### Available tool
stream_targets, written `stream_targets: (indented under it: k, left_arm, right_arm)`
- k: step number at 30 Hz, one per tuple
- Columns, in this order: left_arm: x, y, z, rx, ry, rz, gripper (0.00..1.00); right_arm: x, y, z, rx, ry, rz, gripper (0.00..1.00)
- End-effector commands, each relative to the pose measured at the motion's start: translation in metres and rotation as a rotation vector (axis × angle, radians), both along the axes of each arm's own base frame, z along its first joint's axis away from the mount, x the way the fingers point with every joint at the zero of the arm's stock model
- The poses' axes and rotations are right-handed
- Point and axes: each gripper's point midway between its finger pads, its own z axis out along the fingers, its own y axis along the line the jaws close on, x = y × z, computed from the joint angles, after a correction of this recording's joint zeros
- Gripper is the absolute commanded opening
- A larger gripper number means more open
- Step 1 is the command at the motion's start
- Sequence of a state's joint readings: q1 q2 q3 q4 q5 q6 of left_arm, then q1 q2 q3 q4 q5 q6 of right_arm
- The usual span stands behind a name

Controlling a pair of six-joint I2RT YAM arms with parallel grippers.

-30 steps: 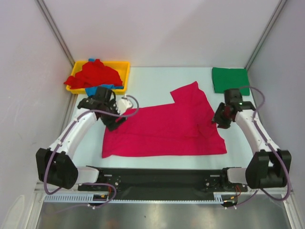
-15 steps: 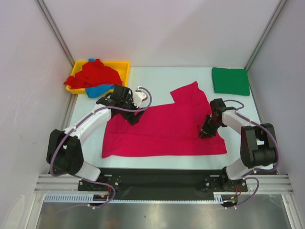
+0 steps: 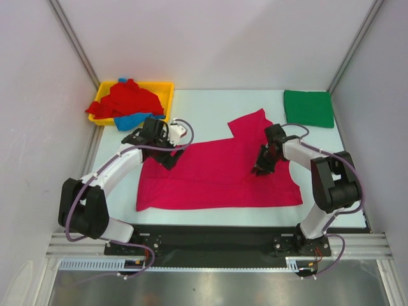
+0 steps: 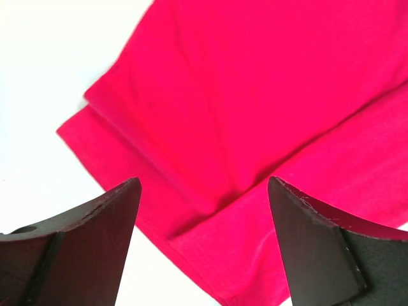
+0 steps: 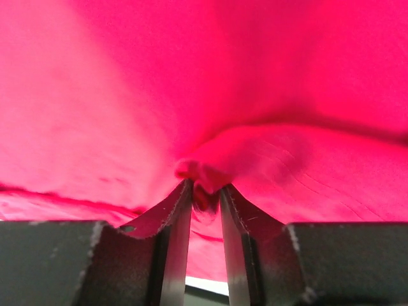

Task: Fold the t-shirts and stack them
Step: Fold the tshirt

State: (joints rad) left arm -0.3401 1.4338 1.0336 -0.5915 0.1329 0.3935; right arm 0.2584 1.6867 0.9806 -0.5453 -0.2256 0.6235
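White surface (image 3: 210, 108) between pale walls carries the pink shirt (image 3: 217, 175), spread flat with one sleeve pointing away from the arms. The left tool (image 4: 204, 185) has its fingers wide apart over the shirt's far left corner. A folded edge of cloth lies below and between them, and whether they touch it cannot be told. The right tool (image 5: 205, 188) has its fingers almost together, clamped on a small raised pinch of the pink shirt near its right side. Beyond this tool and to its right, well apart, lies a folded green shirt (image 3: 309, 108). Beyond the left tool and to its left, a tray (image 3: 164, 92) holds a crumpled red shirt (image 3: 127, 101), with a blue shirt (image 3: 132, 121) spilling over its near rim.
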Motion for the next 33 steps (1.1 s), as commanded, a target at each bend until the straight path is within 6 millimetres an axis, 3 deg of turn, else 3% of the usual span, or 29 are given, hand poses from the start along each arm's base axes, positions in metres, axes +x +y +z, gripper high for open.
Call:
stream_targets:
  k: [1,5,6,9,13,15,16,17,19,20,21,24,27,33]
  left_arm:
    - [0.012,0.010,0.017,0.003,-0.079,0.023,0.87]
    - [0.016,0.016,0.019,0.018,-0.095,0.030,0.87]
    - [0.016,0.016,0.020,0.020,-0.097,0.030,0.87]
    - [0.017,0.018,0.022,0.021,-0.106,0.036,0.88]
    - [0.017,0.021,0.022,0.017,-0.103,0.042,0.88]
    - [0.016,0.023,0.022,0.020,-0.101,0.044,0.88]
    - [0.015,0.023,0.022,0.019,-0.102,0.044,0.88]
    - [0.015,0.024,0.020,0.020,-0.098,0.045,0.88]
    - [0.015,0.024,0.019,0.017,-0.095,0.049,0.88]
    - [0.014,0.023,0.019,0.009,-0.088,0.049,0.88]
    - [0.014,0.021,0.020,-0.002,-0.084,0.047,0.88]
    - [0.014,0.012,0.026,-0.049,-0.072,0.030,0.87]
    - [0.018,0.008,0.031,-0.064,-0.079,0.031,0.86]
    - [0.017,0.010,0.030,-0.053,-0.074,0.029,0.86]
  right_arm:
    - [0.036,0.009,0.006,-0.015,-0.089,-0.014,0.31]
    - [0.061,0.017,-0.001,-0.015,-0.104,-0.008,0.29]
    - [0.075,0.023,0.009,-0.015,-0.145,0.002,0.30]
    - [0.087,0.033,0.021,-0.052,-0.167,0.060,0.33]
    - [0.090,0.036,0.039,-0.092,-0.181,0.115,0.57]
    - [0.080,0.023,0.048,-0.104,-0.175,0.115,0.61]
    - [0.067,0.014,0.042,-0.114,-0.144,0.108,0.62]
    - [0.065,-0.002,0.058,-0.111,-0.174,0.071,0.62]
    - [0.053,-0.026,0.061,-0.109,-0.171,0.008,0.58]
    - [0.034,-0.043,0.046,-0.114,-0.120,-0.033,0.56]
    - [0.031,-0.068,0.056,-0.099,-0.145,-0.115,0.54]
    - [0.007,-0.106,0.040,-0.080,-0.100,-0.227,0.45]
    - [-0.002,-0.109,0.028,-0.007,-0.070,-0.268,0.43]
    - [0.004,-0.113,0.013,-0.026,-0.058,-0.284,0.43]
